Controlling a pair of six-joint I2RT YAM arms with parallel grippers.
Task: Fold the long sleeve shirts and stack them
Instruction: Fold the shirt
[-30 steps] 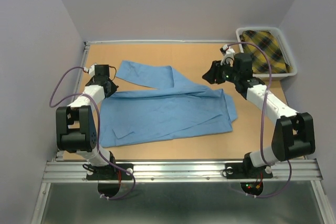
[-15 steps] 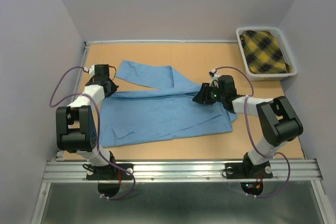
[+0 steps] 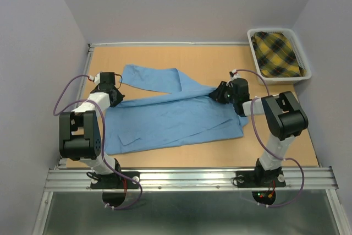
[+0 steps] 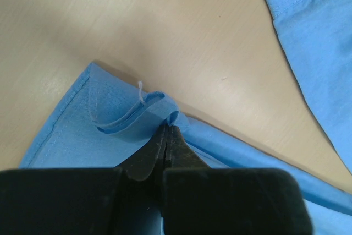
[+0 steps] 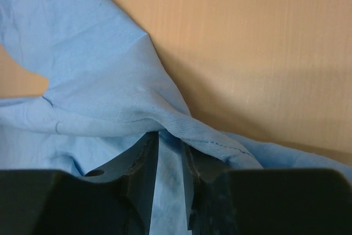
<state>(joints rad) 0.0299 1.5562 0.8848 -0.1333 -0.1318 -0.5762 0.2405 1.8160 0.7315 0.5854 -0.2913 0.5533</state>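
Observation:
A light blue long sleeve shirt (image 3: 170, 119) lies spread across the middle of the table, one sleeve angled toward the back left. At its left edge my left gripper (image 3: 115, 93) sits low; the left wrist view shows that gripper (image 4: 166, 129) shut on a small folded corner of the shirt (image 4: 121, 136). Over the shirt's upper right part my right gripper (image 3: 219, 93) is closing on a raised fold. In the right wrist view a ridge of the shirt (image 5: 99, 81) drapes over the right gripper (image 5: 171, 138), with cloth filling the narrow gap between its fingers.
A white basket (image 3: 280, 80) holding a yellow plaid cloth (image 3: 278, 53) stands at the back right corner. Bare tan table (image 3: 275, 141) shows to the right of the shirt and along the front edge. Walls close in on the left, back and right.
My right arm swung from near the basket down onto the shirt's right side, then drew back slightly, closing on a fold. The left gripper stayed at the shirt's left edge.

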